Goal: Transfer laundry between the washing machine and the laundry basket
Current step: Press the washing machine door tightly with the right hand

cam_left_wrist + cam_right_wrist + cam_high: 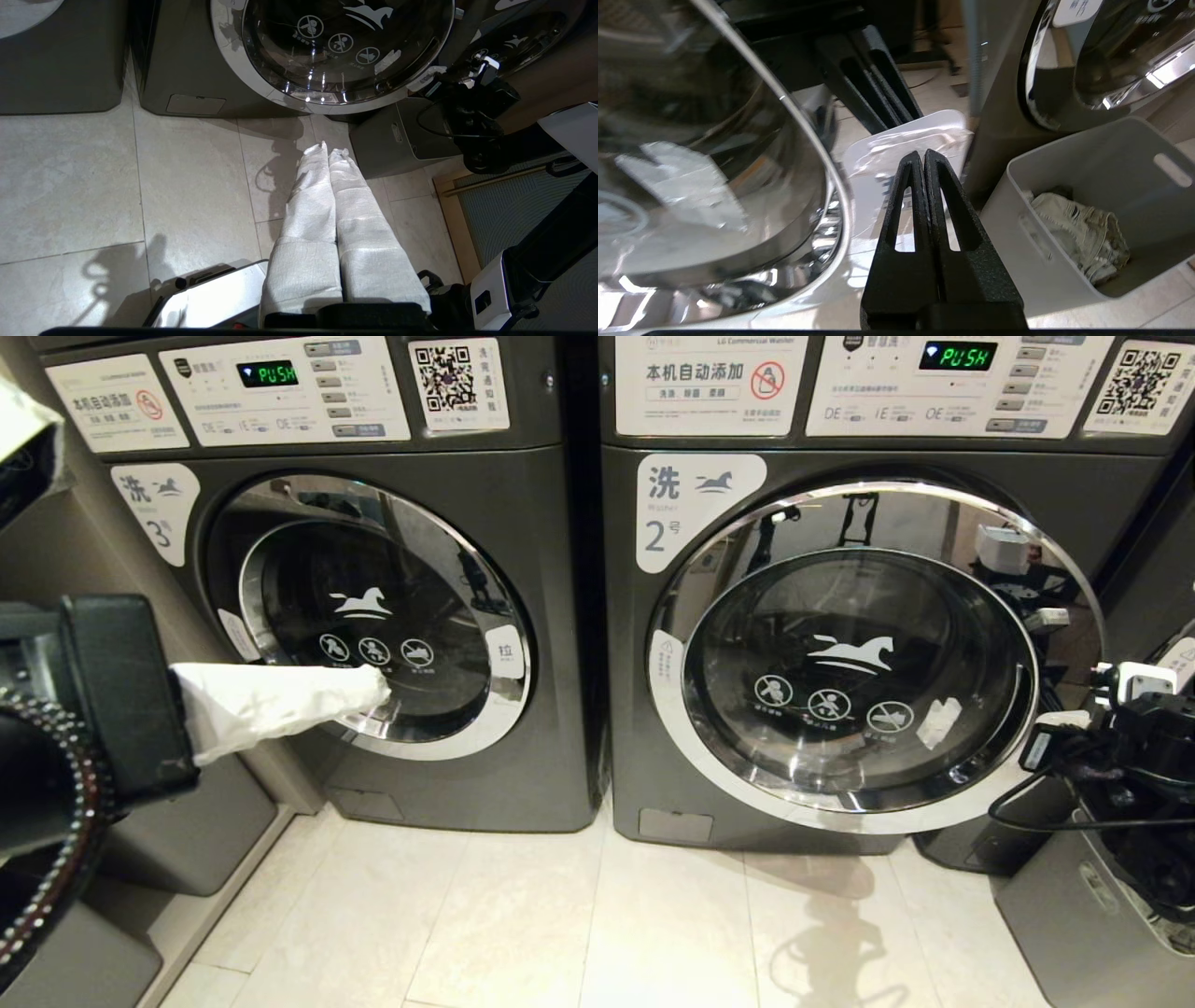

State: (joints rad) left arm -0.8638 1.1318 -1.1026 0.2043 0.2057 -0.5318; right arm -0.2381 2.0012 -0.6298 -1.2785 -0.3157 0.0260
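Note:
Two dark washing machines stand side by side, number 3 (373,616) with its round door closed and number 2 (859,653) with its round door partly open. A grey laundry basket (1064,261) sits on the floor right of machine 2, with a beige garment (1083,238) inside. My right gripper (923,156) is shut and empty, its black fingers pointing at a white tab (878,149) on the rim of machine 2's door, beside the basket. My left gripper (378,686), its fingers wrapped in white cloth, is shut on nothing and hangs in front of machine 3's door.
The right arm (1139,737) and its cables fill the right edge above the basket (1055,915). A grey box (187,831) stands at the lower left by the wall. Pale tiled floor (579,915) runs in front of both machines.

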